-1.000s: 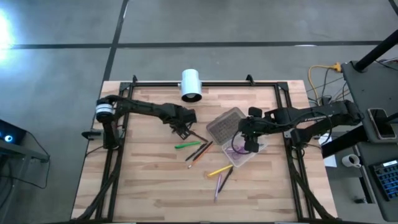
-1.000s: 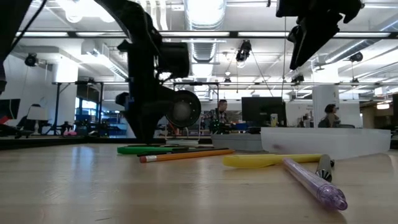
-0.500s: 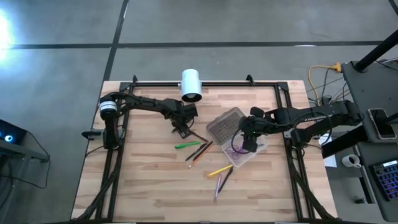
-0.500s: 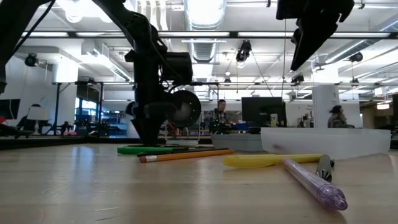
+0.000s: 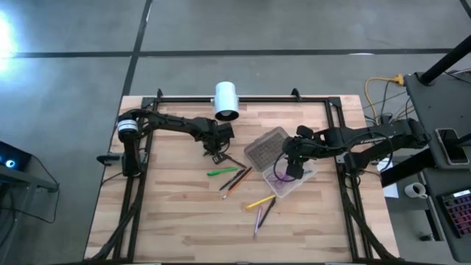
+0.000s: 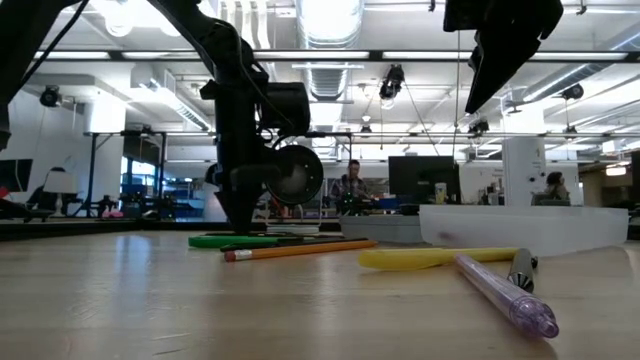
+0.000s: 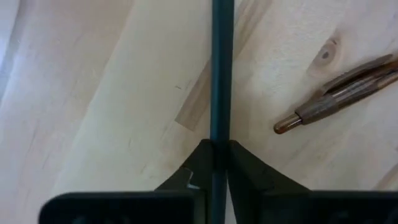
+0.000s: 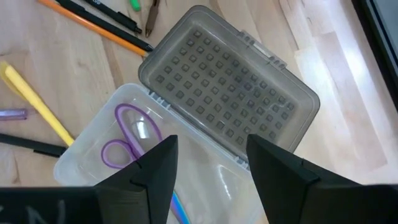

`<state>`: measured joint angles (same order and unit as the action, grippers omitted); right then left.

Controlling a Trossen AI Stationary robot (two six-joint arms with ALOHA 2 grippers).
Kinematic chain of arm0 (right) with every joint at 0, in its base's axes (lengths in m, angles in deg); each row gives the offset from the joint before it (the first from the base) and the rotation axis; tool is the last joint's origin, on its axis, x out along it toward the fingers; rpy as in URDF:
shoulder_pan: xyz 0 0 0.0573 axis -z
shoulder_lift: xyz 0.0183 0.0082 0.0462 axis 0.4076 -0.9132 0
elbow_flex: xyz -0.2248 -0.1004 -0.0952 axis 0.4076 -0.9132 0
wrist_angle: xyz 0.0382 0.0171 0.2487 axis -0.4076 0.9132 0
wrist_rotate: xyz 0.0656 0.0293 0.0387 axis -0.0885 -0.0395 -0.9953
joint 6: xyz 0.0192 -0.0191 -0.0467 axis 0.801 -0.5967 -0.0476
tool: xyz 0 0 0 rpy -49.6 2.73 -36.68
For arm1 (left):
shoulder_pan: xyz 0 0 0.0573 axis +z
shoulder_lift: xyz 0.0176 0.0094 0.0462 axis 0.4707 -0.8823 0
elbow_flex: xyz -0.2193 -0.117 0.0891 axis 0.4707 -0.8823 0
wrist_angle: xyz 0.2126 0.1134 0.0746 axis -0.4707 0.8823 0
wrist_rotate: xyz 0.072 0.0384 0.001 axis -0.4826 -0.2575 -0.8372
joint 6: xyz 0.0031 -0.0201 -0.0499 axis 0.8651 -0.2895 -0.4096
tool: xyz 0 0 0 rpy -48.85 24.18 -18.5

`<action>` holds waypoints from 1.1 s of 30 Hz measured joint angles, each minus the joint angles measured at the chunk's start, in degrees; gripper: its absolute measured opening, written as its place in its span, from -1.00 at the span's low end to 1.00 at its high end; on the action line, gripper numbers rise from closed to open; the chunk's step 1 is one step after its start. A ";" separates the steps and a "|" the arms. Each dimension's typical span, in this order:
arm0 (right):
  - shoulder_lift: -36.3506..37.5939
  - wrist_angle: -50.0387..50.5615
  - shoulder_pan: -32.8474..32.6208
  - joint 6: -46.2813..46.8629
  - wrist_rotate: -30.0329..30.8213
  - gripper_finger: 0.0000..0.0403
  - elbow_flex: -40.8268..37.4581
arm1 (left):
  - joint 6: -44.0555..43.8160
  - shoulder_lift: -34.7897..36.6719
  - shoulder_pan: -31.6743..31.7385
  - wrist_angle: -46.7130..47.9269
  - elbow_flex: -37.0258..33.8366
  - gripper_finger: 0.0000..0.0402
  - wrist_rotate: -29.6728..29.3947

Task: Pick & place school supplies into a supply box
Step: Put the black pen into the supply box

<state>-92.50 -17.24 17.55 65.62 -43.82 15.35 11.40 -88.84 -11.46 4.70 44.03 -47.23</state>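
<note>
My left gripper (image 5: 216, 152) stands left of the middle of the table, shut on a thin dark pencil (image 7: 221, 68) that lies on the wood. A brown pen (image 7: 339, 93) lies beside it. My right gripper (image 8: 208, 180) hangs open above the supply box (image 5: 296, 180). The box's textured lid (image 8: 230, 81) is folded back and purple scissors (image 8: 127, 140) lie inside. On the table rest green (image 5: 221, 171), orange (image 5: 234, 184), yellow (image 5: 260, 201) and purple (image 5: 257, 218) pencils. My left gripper pinches the dark pencil's shaft (image 7: 219, 134) between its two fingers, near the pencil's left end. The fingers come from above, one on each side of the shaft. From the fingers the pencil runs on flat over the wood.
A white cylinder (image 5: 226, 99) lies at the table's far edge, behind my left arm. A dark pen (image 5: 267, 210) lies next to the purple pencil. Black rails (image 5: 136, 191) frame the table. Bare wood stretches along the near edge.
My left gripper has moved slightly down toward the table and has shut on the dark pencil. My right gripper has kept still above the box.
</note>
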 joint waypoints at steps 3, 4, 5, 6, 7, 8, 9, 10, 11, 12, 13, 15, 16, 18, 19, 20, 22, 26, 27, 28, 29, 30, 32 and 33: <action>0.00 0.02 0.00 2.05 -0.03 -0.09 0.00 | 0.05 0.00 0.02 -0.14 -0.02 -0.94 -0.36; 0.00 0.02 0.00 2.47 -0.07 -0.09 0.00 | 0.04 0.00 0.02 -0.19 -0.05 -0.93 -0.35; 0.00 0.02 0.00 2.79 -0.07 -0.09 0.00 | 0.02 0.07 0.02 -0.20 -0.07 -0.92 -0.34; 0.04 0.02 0.00 2.95 -0.07 -0.09 0.00 | 0.02 0.19 0.02 -0.22 -0.07 -0.92 -0.34; 0.04 0.02 0.00 3.08 -0.07 -0.09 0.00 | 0.00 0.41 0.02 -0.22 -0.07 -0.93 -0.31; 0.07 0.02 0.00 3.16 -0.07 -0.09 0.00 | -0.02 0.71 0.02 -0.26 -0.09 -0.93 -0.21; 0.07 0.02 0.00 3.16 -0.09 -0.09 0.00 | -0.11 1.03 0.05 -0.38 -0.09 -0.94 0.05; 0.07 0.02 0.00 3.16 -0.09 -0.09 0.00 | -0.14 1.43 0.07 -0.44 -0.10 -0.94 0.32; 0.07 0.02 0.00 3.16 -0.09 -0.09 0.00 | -0.17 1.76 0.10 -0.40 -0.05 -0.94 0.54; 0.09 0.05 0.00 3.14 -0.09 -0.09 0.00 | -0.20 2.00 0.11 -0.33 0.03 -0.94 0.60; 0.11 0.07 0.00 3.12 -0.11 -0.09 0.00 | -0.42 2.40 0.11 -0.20 0.09 -0.94 0.62; 0.20 0.28 0.00 2.79 -0.11 -0.09 0.00 | -1.10 3.08 0.20 0.23 0.40 -0.95 0.37; 0.34 0.47 0.00 2.70 -0.12 -0.09 -0.02 | -1.53 3.63 0.11 0.21 0.61 -0.95 0.41; 0.90 0.82 0.01 2.72 -0.13 -0.10 -0.04 | -2.33 4.92 -0.35 -0.09 1.40 -0.95 0.39; 1.34 0.98 0.02 2.75 -0.13 -0.11 -0.04 | -2.67 5.53 -0.78 -0.26 1.77 -0.95 0.52; 1.72 1.12 0.02 2.75 -0.13 -0.11 -0.04 | -3.03 5.89 -1.33 -0.24 2.09 -0.95 0.70; 2.89 1.80 0.02 2.75 -0.09 -0.13 -0.04 | -4.20 6.41 -2.44 -0.04 2.92 -0.95 0.86; 5.84 4.46 0.02 4.93 3.63 -0.17 -0.04 | -7.41 7.33 -5.15 -1.09 6.50 -0.95 2.43; 6.75 5.66 0.02 5.85 5.24 -0.18 -0.04 | -8.04 7.34 -6.06 -1.99 7.66 -0.95 2.52; 7.67 6.85 0.02 6.73 6.70 -0.18 -0.04 | -8.49 7.34 -7.01 -2.66 8.81 -0.95 2.83; 8.55 7.98 0.04 7.89 7.79 -0.18 -0.04 | -9.04 7.26 -7.95 -3.05 9.98 -0.95 3.21; 9.41 9.20 0.06 9.12 8.69 -0.18 -0.04 | -9.68 6.78 -8.78 -3.61 11.56 -0.95 3.45; 11.08 10.84 0.16 11.36 10.06 -0.18 -0.04 | -10.97 6.06 -10.00 -4.87 15.09 -0.95 3.79; 11.93 11.51 0.17 12.47 10.40 -0.18 -0.04 | -11.53 5.36 -10.45 -5.09 16.86 -0.95 3.89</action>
<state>-80.56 -5.73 17.72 78.10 -33.42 15.30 -0.14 -83.48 -21.91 -0.40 60.89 -43.34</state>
